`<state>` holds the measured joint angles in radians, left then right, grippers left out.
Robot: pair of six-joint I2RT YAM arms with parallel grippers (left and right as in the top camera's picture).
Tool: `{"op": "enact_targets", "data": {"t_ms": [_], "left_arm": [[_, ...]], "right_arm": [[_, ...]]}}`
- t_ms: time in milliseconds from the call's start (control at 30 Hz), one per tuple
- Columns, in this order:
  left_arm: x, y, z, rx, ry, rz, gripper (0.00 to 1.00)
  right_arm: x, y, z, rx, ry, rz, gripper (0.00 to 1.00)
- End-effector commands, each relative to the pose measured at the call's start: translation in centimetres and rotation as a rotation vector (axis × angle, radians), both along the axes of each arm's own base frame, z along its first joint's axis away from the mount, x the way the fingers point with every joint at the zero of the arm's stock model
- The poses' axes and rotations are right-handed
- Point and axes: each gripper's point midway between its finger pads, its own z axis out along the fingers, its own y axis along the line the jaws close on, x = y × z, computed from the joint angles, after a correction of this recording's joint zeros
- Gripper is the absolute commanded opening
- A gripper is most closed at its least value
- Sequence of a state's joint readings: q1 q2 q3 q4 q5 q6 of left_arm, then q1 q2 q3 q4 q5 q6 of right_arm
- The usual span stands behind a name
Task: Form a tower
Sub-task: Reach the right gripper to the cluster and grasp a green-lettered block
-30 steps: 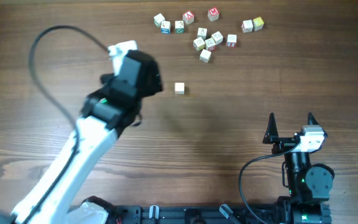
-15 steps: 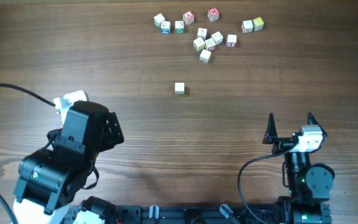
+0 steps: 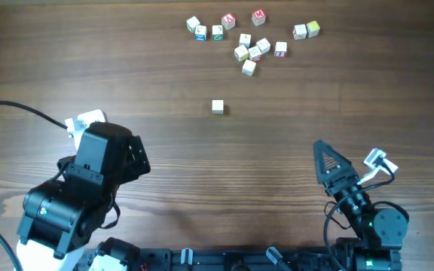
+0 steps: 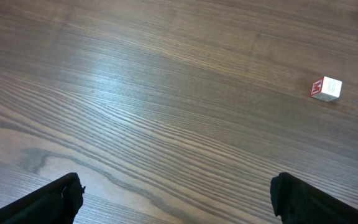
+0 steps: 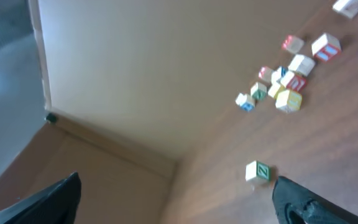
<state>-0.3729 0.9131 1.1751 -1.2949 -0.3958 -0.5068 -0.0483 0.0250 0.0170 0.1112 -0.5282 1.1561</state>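
Tower (image 3: 217, 107): is standing one cube high on surface (image 3: 337, 90), apart from loose cube cluster (image 3: 251, 38) | left pincer (image 4: 178, 196): is hanging spread, well away from cluster | right pincer (image 5: 178, 199): is hanging spread likewise

Table (image 3: 66, 45) = dark wood grain w/ slight sheen; cubes (image 3: 249, 67) pale matt wood; left arm casing (image 3: 104, 162) matt black plastic.

L arm pulled back, R tool swung round.
L arm (image 3: 89, 181) has left mid-surface (image 3: 277, 135) and now sits folded at the near-left edge; it got there approx half a sec ago. Since then R tool (image 3: 324, 156) has twisted from pointing straight up-frame to angled far-left, w/ its wrist shifted a bit right.
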Motion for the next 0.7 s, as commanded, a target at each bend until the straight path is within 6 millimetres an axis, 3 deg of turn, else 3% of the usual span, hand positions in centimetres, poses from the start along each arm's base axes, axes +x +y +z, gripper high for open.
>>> {"op": "enact_targets", "data": {"t_ms": [0, 167, 300, 500, 667], "left_arm": [[0.0, 0.2, -0.1, -0.003, 0.000, 0.015, 1.00], [0.0, 0.2, -0.1, -0.003, 0.000, 0.015, 1.00], [0.0, 0.2, -0.1, -0.003, 0.000, 0.015, 1.00], [0.0, 0.2, -0.1, -0.003, 0.000, 0.015, 1.00], [0.0, 0.2, -0.1, -0.003, 0.000, 0.015, 1.00]], "right_arm": [[-0.5, 0.4, 3.1, -0.109, -0.098, 0.012, 0.99], [1.2, -0.6, 2.8, -0.352, 0.042, -0.037, 0.99], [2.6, -1.5, 4.5, -0.518, 0.107, -0.051, 1.00], [4.2, -6.7, 6.3, -0.802, 0.388, -0.211, 0.99], [5.7, -7.3, 7.5, -0.887, 0.572, -0.130, 1.00]]}}
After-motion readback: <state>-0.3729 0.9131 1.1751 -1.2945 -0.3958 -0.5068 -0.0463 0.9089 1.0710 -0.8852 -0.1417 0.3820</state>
